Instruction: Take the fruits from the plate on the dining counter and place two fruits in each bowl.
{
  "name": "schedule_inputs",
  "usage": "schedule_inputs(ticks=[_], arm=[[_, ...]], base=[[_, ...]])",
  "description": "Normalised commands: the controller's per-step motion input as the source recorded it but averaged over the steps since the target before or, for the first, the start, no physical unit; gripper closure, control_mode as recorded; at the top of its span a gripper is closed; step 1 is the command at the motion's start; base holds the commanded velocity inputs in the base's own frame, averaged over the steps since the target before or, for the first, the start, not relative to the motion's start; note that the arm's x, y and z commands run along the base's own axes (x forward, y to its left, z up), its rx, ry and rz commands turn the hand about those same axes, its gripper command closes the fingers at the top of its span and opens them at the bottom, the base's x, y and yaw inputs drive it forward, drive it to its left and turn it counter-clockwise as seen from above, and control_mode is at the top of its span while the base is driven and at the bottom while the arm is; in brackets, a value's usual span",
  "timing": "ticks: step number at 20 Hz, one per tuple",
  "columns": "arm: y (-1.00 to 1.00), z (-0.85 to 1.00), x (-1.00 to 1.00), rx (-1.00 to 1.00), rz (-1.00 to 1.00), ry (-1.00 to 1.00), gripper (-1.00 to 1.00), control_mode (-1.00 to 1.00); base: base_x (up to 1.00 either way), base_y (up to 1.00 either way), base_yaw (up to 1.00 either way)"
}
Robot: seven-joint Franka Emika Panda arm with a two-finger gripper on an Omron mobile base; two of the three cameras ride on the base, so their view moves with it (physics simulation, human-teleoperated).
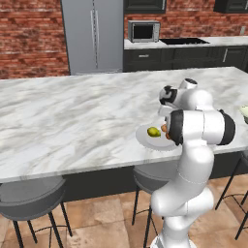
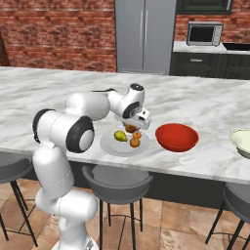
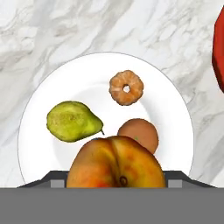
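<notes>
The fruits are sitting mostly on the plate (image 3: 39,109), which is lying near the front edge of the marble surface (image 1: 72,116), just left of the red bowl (image 2: 177,136). From the hand camera I am seeing the pear (image 3: 72,121) lying on the plate's left part, the ridged orange (image 3: 126,87) toward the far side, and a brown-orange fruit (image 3: 142,133) just right of the plate's middle. The peach (image 3: 116,162) is looming large at the bottom of that view, right at the end effector (image 3: 114,177), with a dark fingertip (image 3: 57,178) poking out on either side of it. So I am reading the end effector as closed on the peach, with the jaws standing about as wide as the fruit; I cannot tell whether the peach is clear of the plate or touching it. In the right base view I am watching the arm bending low over the plate, with the hand hanging directly above the fruit. The pale bowl (image 2: 241,141) is sitting further right on the surface, well apart from the plate, partly cut off by the picture edge. Both bowls are looking empty as far as I can see into them.
</notes>
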Motion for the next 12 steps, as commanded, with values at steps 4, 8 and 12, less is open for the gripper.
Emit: schedule_inputs(ticks=[4, 8, 12], arm=[[-0.86, 0.06, 0.13, -0.08, 0.01, -0.02, 1.00, -1.00], [-0.97, -0.02, 0.25, -0.03, 0.00, 0.06, 1.00, -1.00], [-0.90, 0.00, 0.27, 0.00, 0.00, 0.09, 1.00, -1.00]], base=[[0.00, 0.00, 0.00], [0.00, 0.00, 0.00], [0.00, 0.00, 0.00]])
